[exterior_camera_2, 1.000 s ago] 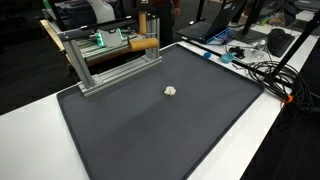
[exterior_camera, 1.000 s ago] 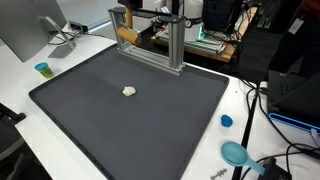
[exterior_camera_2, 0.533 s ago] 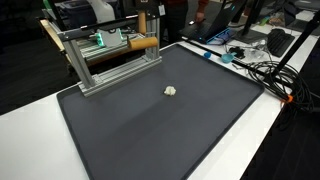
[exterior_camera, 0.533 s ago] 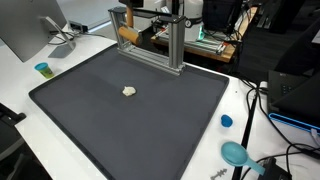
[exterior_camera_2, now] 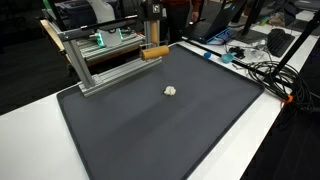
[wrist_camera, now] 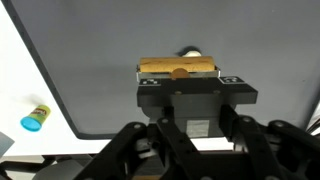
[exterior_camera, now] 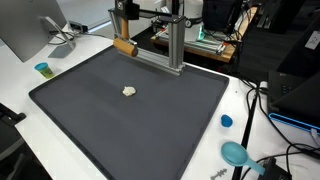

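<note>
My gripper (exterior_camera: pixel 124 38) hangs over the back edge of the dark mat (exterior_camera: pixel 150 125), next to the aluminium frame (exterior_camera: pixel 175 45). It is shut on the black block on the handle of a wooden roller (exterior_camera: pixel 124 46), held level well above the mat. The roller also shows in both other views (exterior_camera_2: pixel 154 53) (wrist_camera: pixel 178 68), at my fingertips (exterior_camera_2: pixel 153 45) (wrist_camera: pixel 178 80). A small crumpled white lump (exterior_camera: pixel 129 91) lies on the mat apart from the roller, and it shows again in an exterior view (exterior_camera_2: pixel 171 90) and in the wrist view (wrist_camera: pixel 190 52).
The mat (exterior_camera_2: pixel 160 135) covers most of a white table. The aluminium frame (exterior_camera_2: pixel 100 72) stands along its back edge. A small yellow-green tub (exterior_camera: pixel 42 69) (wrist_camera: pixel 35 118) and a monitor (exterior_camera: pixel 30 30) stand to one side. A blue lid (exterior_camera: pixel 226 121), a blue scoop (exterior_camera: pixel 236 153) and cables (exterior_camera_2: pixel 262 68) lie on the other.
The roller has come off the frame's rail and moved down and outward with my gripper, toward the mat. The white lump has not moved.
</note>
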Available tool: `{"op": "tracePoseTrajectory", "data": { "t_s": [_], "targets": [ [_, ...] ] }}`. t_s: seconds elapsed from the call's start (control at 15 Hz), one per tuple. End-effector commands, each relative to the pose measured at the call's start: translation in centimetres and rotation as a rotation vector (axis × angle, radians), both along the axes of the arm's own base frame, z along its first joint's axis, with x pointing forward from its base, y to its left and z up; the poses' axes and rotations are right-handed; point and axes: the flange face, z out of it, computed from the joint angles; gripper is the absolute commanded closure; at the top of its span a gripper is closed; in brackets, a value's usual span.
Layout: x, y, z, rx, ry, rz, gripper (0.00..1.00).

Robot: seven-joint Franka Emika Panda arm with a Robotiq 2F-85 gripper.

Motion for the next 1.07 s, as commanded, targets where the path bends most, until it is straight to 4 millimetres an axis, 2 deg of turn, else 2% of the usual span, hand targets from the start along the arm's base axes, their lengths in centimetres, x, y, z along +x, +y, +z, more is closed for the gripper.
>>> {"op": "tracePoseTrajectory", "data": {
  "t_s": [0.0, 0.4, 0.67, 1.0],
  "targets": [
    [5.1, -0.6, -2.0, 0.032, 0.009, 0.066, 0.79],
    [9.8, -0.1, -6.9, 0.067, 0.107, 0.143, 0.79],
    [11.2, 0.6, -8.8, 0.068, 0.139, 0.163, 0.79],
    [11.9, 0.7, -10.3, 0.068, 0.154, 0.156, 0.79]
  ]
}}
